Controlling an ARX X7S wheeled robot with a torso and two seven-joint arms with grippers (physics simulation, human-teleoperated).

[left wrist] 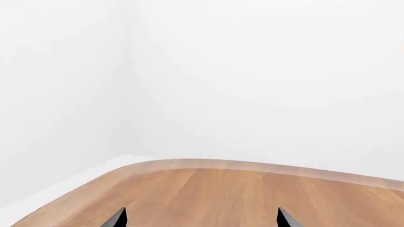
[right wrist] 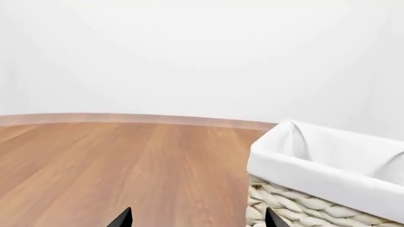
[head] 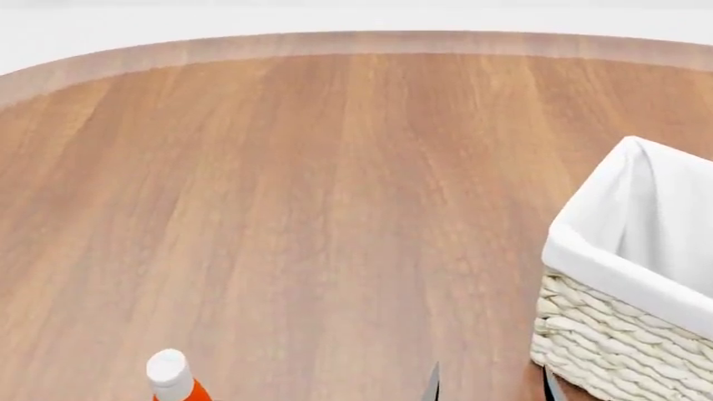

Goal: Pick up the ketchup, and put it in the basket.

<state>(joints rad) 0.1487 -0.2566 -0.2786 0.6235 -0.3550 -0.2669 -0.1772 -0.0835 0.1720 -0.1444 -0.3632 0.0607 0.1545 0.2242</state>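
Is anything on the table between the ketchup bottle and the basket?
Nothing visible. In the head view only bare wooden table lies between the ketchup and the basket, apart from the right tool's tips beside the basket.

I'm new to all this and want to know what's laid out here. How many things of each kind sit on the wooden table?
Small orange-red plastic squeeze bottle with a white cap, only partly in view: 1
Tall square cream-white woven wicker basket with a white cloth lining: 1
Total: 2 things on the rounded brown wooden table.
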